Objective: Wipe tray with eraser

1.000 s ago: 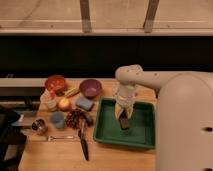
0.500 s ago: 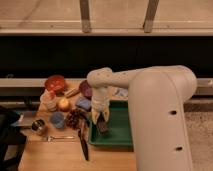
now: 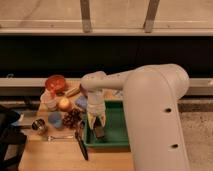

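Left of centre, the knife (image 3: 81,145) lay just beside the tray (image 3: 117,142). My gripper (image 3: 97,121), which half a second earlier had stood near the tray's left edge, remained over that left part, fingers pressing the eraser (image 3: 99,132) down onto the tray floor (a dark block below the fingertips). I judged the wiping stroke under way, its leftward sweep nearly finished.

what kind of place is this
Likely an office or lab test area: a wooden table by a long window ledge, set with kitchen props such as a red bowl, apple and knife. The hand is over the green tray, at the eraser.
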Action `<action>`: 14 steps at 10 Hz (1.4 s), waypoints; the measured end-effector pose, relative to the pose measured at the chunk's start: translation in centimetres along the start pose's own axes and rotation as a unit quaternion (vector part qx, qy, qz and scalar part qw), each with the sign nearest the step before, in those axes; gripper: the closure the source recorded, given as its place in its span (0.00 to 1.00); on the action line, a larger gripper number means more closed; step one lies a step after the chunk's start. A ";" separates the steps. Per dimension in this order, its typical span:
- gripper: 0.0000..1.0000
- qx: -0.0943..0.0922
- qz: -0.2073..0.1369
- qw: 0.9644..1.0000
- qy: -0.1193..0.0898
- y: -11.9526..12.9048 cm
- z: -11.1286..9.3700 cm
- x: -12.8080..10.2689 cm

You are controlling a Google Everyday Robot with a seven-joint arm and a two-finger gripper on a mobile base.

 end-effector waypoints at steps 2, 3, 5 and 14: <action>1.00 0.000 0.028 1.000 0.004 -3.9 0.5 1.8; 1.00 -0.001 0.037 0.999 0.003 -6.4 0.6 2.6; 1.00 -0.002 0.043 0.999 -0.003 -9.0 0.5 3.0; 1.00 -0.022 0.020 0.999 -0.033 -3.9 -2.5 -5.0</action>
